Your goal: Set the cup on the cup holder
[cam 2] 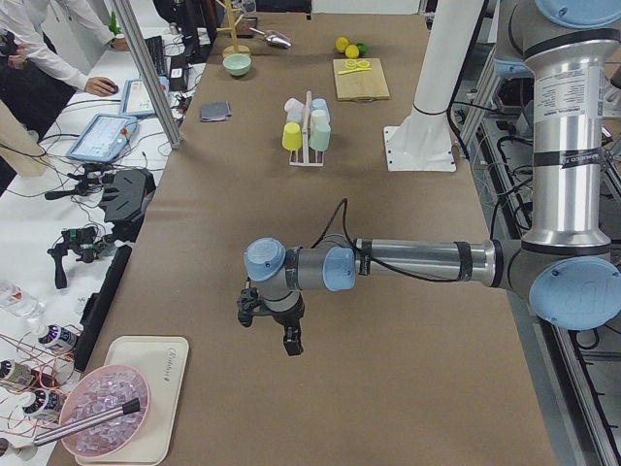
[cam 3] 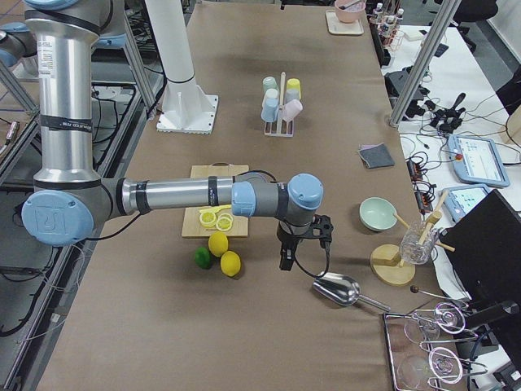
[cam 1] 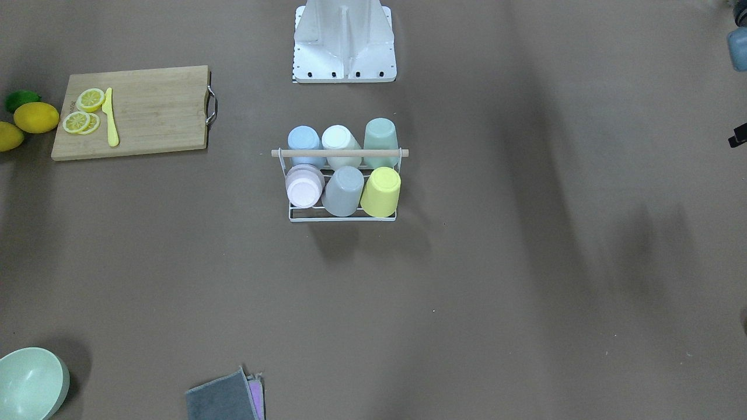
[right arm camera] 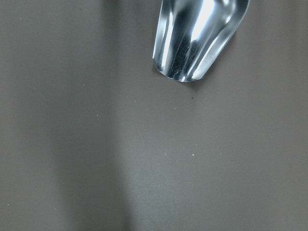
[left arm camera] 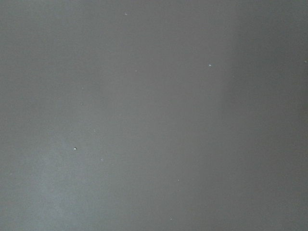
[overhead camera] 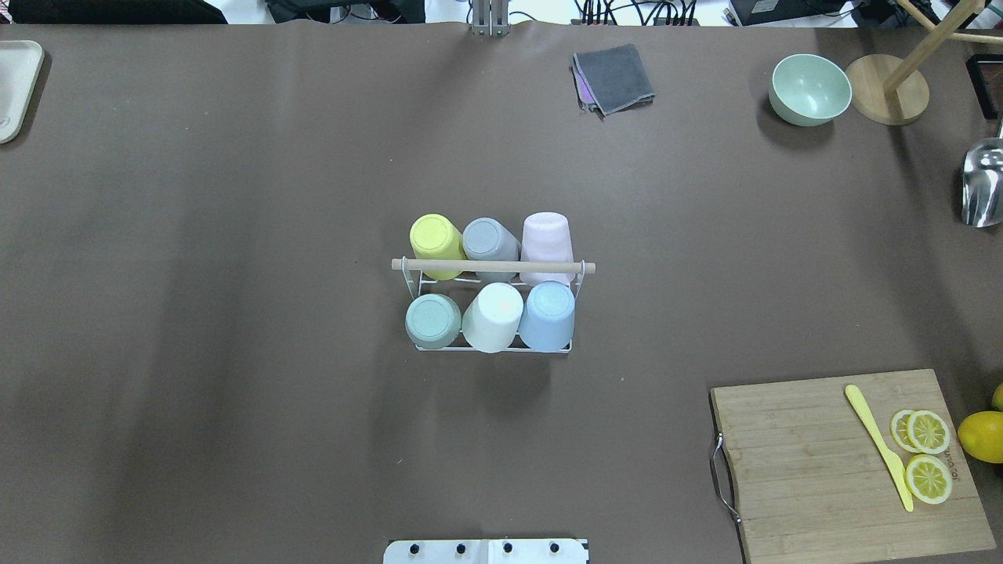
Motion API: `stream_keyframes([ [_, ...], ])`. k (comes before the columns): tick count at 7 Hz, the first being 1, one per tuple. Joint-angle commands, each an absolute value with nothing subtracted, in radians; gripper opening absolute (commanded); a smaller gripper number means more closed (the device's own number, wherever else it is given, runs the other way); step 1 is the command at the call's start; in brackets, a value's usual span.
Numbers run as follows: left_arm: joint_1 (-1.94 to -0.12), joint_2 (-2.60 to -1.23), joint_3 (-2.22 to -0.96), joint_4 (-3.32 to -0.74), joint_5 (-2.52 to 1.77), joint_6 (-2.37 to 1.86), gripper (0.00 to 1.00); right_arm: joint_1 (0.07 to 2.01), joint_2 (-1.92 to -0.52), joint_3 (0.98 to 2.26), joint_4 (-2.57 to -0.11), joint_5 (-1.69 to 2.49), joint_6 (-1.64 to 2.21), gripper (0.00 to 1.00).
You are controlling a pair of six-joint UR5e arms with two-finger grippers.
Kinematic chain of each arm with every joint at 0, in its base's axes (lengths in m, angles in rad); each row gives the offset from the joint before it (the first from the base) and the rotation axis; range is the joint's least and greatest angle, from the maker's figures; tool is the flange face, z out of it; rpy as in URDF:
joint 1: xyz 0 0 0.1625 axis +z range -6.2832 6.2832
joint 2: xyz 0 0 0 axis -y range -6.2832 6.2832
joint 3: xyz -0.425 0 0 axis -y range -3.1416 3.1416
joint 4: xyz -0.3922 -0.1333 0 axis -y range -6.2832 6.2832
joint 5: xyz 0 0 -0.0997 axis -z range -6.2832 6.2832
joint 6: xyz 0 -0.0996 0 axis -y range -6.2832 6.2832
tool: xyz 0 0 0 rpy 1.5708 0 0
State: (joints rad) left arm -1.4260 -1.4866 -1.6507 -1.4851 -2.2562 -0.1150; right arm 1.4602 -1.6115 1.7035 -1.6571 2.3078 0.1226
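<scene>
The cup holder (overhead camera: 494, 266), a white wire rack with a wooden rod handle, stands mid-table; it also shows in the front view (cam 1: 339, 153). Several cups sit upside down on it: yellow (overhead camera: 435, 239), grey (overhead camera: 487, 239), pink (overhead camera: 546, 239), green (overhead camera: 432, 321), white (overhead camera: 494, 317) and blue (overhead camera: 547, 316). My left gripper (cam 2: 267, 325) hangs over bare table far to the rack's left. My right gripper (cam 3: 301, 248) hangs far to its right, by a metal scoop (right arm camera: 199, 36). Both show clearly only in the side views, so I cannot tell if they are open or shut.
A wooden cutting board (overhead camera: 823, 470) with lemon slices and a yellow knife (overhead camera: 878, 446) lies near right, lemons beside it. A green bowl (overhead camera: 809, 88), a wooden stand (overhead camera: 889, 90), the scoop (overhead camera: 983, 184) and a grey cloth (overhead camera: 615, 77) lie far right. A tray (overhead camera: 16, 86) sits far left.
</scene>
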Motion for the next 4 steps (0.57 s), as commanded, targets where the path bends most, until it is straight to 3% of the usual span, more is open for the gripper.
stream_keyframes([
  [1,-1.425,-1.493,-1.634,-1.494,-2.218,-0.107,0.97,1.479,-1.612,1.704,-1.657,2.318,0.130,0.99],
  [4,-1.425,-1.489,-1.634,-1.531,-2.258,-0.107,0.97,1.482,-1.611,1.701,-1.657,2.318,0.132,0.99],
])
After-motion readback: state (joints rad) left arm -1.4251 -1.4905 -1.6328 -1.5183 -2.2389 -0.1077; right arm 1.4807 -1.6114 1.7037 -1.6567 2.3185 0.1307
